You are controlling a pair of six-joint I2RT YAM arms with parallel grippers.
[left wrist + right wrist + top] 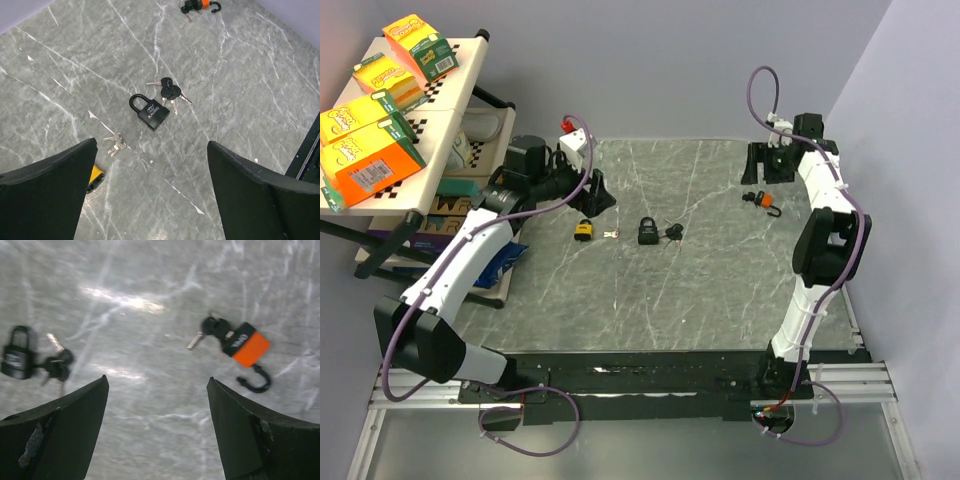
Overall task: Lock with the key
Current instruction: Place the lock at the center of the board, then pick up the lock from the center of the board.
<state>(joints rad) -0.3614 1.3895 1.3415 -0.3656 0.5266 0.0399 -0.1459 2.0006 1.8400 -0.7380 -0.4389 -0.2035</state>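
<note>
The orange padlock (pixel 757 198) lies at about 2 o'clock on the table (pixel 720 290), just in front of the right gripper (pixel 767 168). Its shackle (pixel 255 381) hangs open and a black-headed key (pixel 214 327) sits at its body. It looks like a small, dense, rigid lump of metal with a smooth plastic cover. It is likely to skate on the polished top if pushed, so it is best pinched across the flat orange faces while the other gripper takes the key head, which is a thin and fiddly target. The right gripper's jaws stand wide apart with nothing between them, and the left gripper (pixel 588 190), at about 10 o'clock, is equally spread and empty. Near the centre lies a closed black padlock (pixel 647 232) with a key bunch (pixel 672 233) at its 3 o'clock. At its 9 o'clock are loose keys (pixel 611 235) and a yellow padlock (pixel 583 230). The surface is grey marble-patterned, flat and glossy. A shelf of cartons (pixel 380 120) stands off the left edge, and plain walls close in behind.
</note>
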